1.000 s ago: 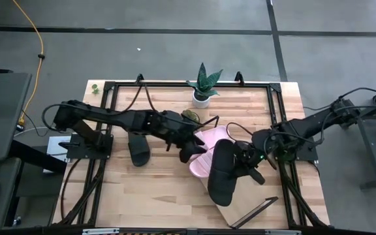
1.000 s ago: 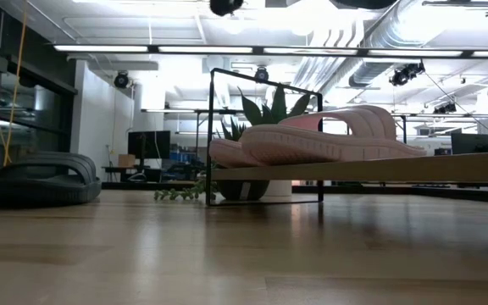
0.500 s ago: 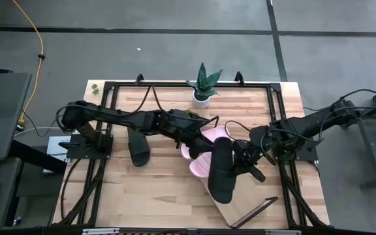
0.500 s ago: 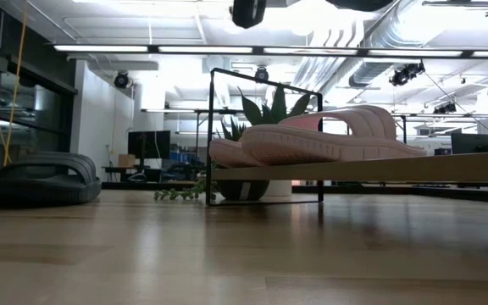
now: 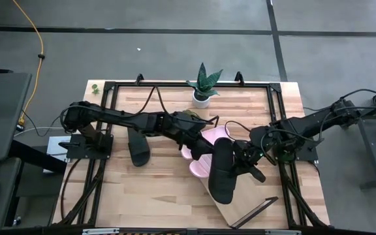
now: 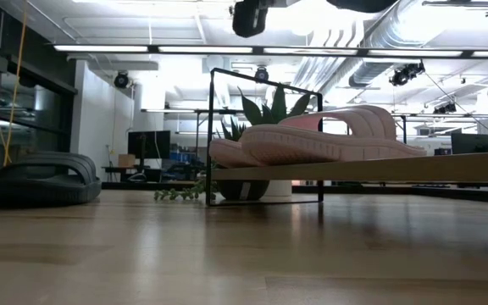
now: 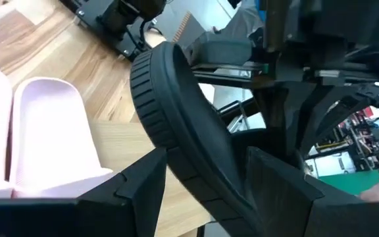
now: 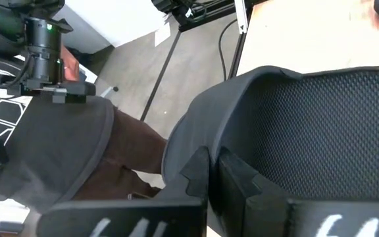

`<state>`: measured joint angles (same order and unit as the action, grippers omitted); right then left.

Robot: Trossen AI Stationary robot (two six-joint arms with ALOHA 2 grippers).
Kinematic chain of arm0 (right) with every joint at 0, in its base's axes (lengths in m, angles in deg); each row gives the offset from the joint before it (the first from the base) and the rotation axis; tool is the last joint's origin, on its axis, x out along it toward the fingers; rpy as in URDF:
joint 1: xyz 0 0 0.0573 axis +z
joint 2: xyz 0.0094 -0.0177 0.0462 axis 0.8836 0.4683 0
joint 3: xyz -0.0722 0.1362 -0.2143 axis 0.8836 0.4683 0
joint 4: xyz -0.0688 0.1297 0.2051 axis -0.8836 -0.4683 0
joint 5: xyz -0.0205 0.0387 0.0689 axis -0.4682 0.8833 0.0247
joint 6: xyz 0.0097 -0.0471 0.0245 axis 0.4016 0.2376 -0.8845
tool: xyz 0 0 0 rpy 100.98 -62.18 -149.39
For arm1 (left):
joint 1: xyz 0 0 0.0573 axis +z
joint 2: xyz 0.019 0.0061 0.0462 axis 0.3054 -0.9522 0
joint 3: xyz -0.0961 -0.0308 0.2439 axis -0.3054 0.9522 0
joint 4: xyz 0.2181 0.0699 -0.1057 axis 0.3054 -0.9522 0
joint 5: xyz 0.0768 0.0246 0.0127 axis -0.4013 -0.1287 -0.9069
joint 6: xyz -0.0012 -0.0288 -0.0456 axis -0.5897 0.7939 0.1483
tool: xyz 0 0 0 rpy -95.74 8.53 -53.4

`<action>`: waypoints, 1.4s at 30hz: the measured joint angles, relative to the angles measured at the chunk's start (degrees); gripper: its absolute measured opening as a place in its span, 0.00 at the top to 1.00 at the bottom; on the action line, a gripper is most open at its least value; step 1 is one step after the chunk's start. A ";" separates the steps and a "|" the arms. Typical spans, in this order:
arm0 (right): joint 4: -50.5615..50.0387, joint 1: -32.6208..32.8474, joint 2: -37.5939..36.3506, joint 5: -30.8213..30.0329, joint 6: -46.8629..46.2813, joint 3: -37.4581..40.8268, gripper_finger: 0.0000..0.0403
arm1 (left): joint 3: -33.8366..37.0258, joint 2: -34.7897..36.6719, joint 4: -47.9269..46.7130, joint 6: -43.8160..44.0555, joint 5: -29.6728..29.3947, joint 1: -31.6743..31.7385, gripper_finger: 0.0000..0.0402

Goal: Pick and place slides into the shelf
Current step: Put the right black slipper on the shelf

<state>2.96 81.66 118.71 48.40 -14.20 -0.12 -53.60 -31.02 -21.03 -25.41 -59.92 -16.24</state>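
Note:
My right gripper (image 5: 243, 160) is shut on a black slide (image 5: 222, 173) held above the shelf (image 5: 247, 202), a light-wood board with black wire ends. Two pink slides (image 5: 204, 150) lie side by side with their soles on the shelf board (image 6: 396, 169). My left gripper (image 5: 200, 151) is open at the held slide's far end; in the left wrist view its fingers (image 7: 140, 187) stand on either side of that slide (image 7: 189, 145). A second black slide (image 5: 139, 147) lies sole-down on the table's left half. My right gripper pinches a thin edge of the black slide (image 8: 217, 155) between its two fingers, on the slide's right-hand side. It comes in from the table's right, slanting a little down. The slide is lifted clear, turned partly onto its side. My left gripper: whether its fingers touch the slide I cannot tell.
A potted plant (image 5: 203, 88) stands at the table's far edge behind the shelf. The shelf's wire end frame (image 6: 212, 135) rises at the pink slides' end. A black frame (image 5: 109, 98) runs round the tabletop. Bare wood lies at the near left.
My left gripper has gone toward the table's right edge and a little down, rolling its wrist, until its fingers stand around the far end of the held black slide. Its fingers have kept the same gap.

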 joint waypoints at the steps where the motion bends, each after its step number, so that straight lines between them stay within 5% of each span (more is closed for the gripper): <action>1: 0.12 0.01 0.00 0.00 0.01 0.00 1.00 | 0.01 -0.11 -0.21 0.10 0.10 0.00 0.51; 42: 2.86 0.01 2.39 2.10 2.80 0.00 1.00 | 0.06 -1.61 1.59 4.87 2.87 -0.06 0.51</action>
<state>5.83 81.67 121.10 50.51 -11.40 -0.12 -53.54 -32.62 -19.44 -20.54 -57.06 -16.30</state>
